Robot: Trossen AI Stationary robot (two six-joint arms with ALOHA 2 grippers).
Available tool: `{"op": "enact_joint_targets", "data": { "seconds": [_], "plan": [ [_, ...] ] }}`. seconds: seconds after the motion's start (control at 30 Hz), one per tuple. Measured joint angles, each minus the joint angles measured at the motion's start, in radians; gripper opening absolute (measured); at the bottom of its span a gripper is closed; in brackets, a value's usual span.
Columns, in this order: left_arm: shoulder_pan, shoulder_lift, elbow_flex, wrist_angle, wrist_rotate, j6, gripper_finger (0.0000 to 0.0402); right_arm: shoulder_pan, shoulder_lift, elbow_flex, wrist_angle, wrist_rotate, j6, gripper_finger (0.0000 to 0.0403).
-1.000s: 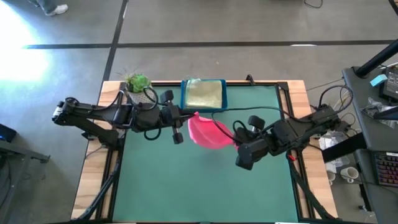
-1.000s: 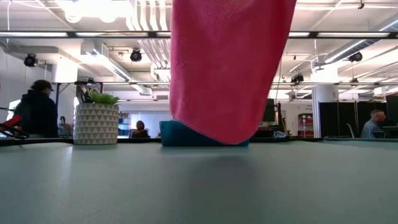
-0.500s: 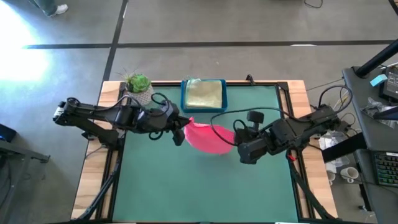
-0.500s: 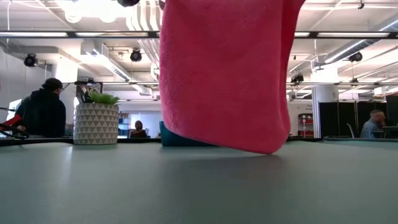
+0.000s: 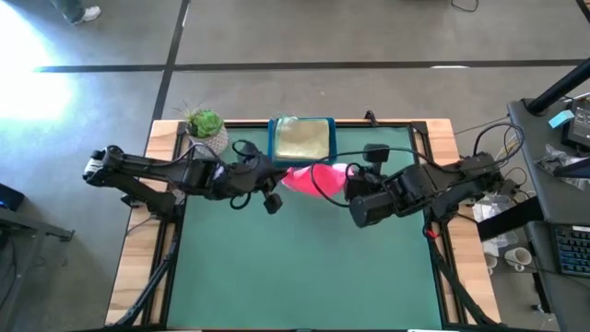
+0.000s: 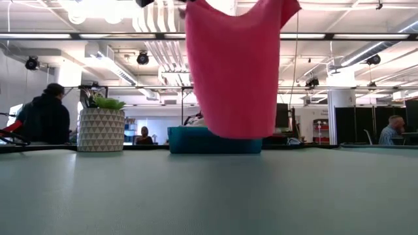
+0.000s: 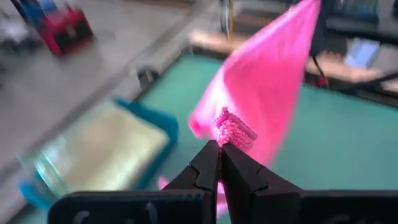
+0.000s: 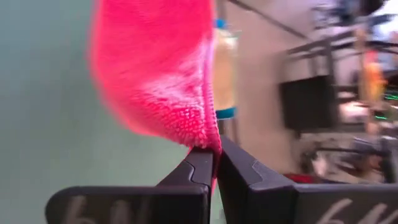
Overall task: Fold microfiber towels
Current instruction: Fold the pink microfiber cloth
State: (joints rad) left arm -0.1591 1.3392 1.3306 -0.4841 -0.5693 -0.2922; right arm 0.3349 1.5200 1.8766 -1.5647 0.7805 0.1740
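High view: hot pink towel (image 5: 309,177) hangs betw. left claw (image 5: 279,178) and right claw (image 5: 351,175), above green tabletop (image 5: 304,267), just in front of blue tray (image 5: 272,140). Low view: towel's lower edge clear of tabletop, planter (image 6: 101,129) off to one side. Left wrist view: claw pinched on a towel corner. Right wrist view: claw pinched on towel edge.
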Motion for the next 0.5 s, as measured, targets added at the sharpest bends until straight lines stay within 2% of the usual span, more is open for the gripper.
{"op": "enact_joint_targets", "data": {
  "seconds": [0.1, 0.2, 0.37, 0.43, 0.5],
  "plan": [
    [-0.027, 0.002, -0.009, -0.105, 0.039, -0.142, 0.0000, 0.014, 0.002, -0.006, 0.004, -0.142, 0.039, 0.0008],
    [-0.058, 0.018, -0.038, -0.140, 0.064, -0.286, 0.0000, 0.025, 0.016, -0.044, 0.005, -0.307, 0.165, 0.0008],
    [-0.106, 0.080, -0.087, -0.072, 0.180, -0.490, 0.0000, 0.053, 0.075, -0.117, 0.050, -0.528, 0.331, 0.0008],
    [-0.125, 0.113, -0.094, -0.059, 0.227, -0.531, 0.0000, 0.063, 0.098, -0.139, 0.094, -0.633, 0.355, 0.0008],
    [-0.139, 0.151, -0.097, -0.073, 0.263, -0.558, 0.0000, 0.074, 0.126, -0.158, 0.151, -0.690, 0.355, 0.0008]
  ]
}}
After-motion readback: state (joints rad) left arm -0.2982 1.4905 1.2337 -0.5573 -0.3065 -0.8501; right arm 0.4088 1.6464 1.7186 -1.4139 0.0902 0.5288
